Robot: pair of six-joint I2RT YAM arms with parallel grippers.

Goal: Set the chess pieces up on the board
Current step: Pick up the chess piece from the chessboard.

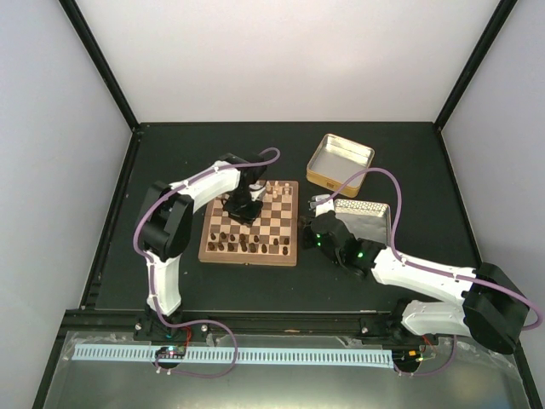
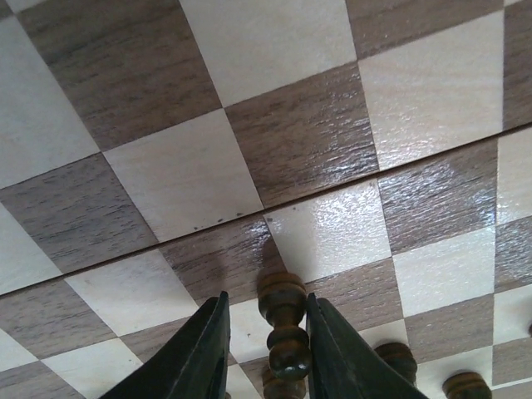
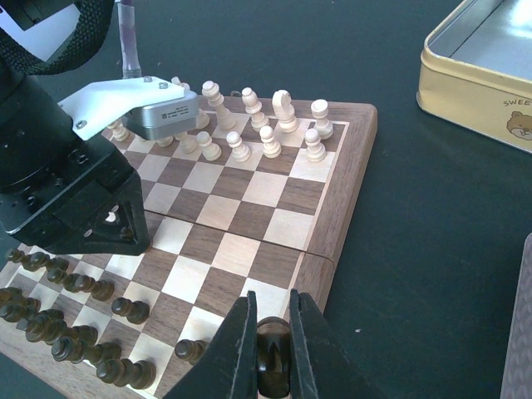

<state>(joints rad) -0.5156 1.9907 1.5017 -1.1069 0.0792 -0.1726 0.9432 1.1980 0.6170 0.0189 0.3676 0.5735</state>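
The right gripper holds one dark chessman beside the board (image 3: 359, 141), and the left is closing on another.

The left gripper (image 2: 268, 316) is closing on a dark chessman (image 2: 284, 332), its fingers not yet pressing the turned stem from both sides, above the centre squares just beside the board's fold line. The right gripper (image 3: 272, 307) is closed tight on a second dark chessman (image 3: 272, 359) raised just off the board's right edge. The other dark chess pieces (image 3: 66, 316) crowd the near rows in loose ranks, some off their squares. Pale cream chessmen (image 3: 266, 125) stand along the far rows. The board lies on the black tabletop (image 1: 409, 170), with an open metal tin (image 1: 339, 162) beyond its far right corner.
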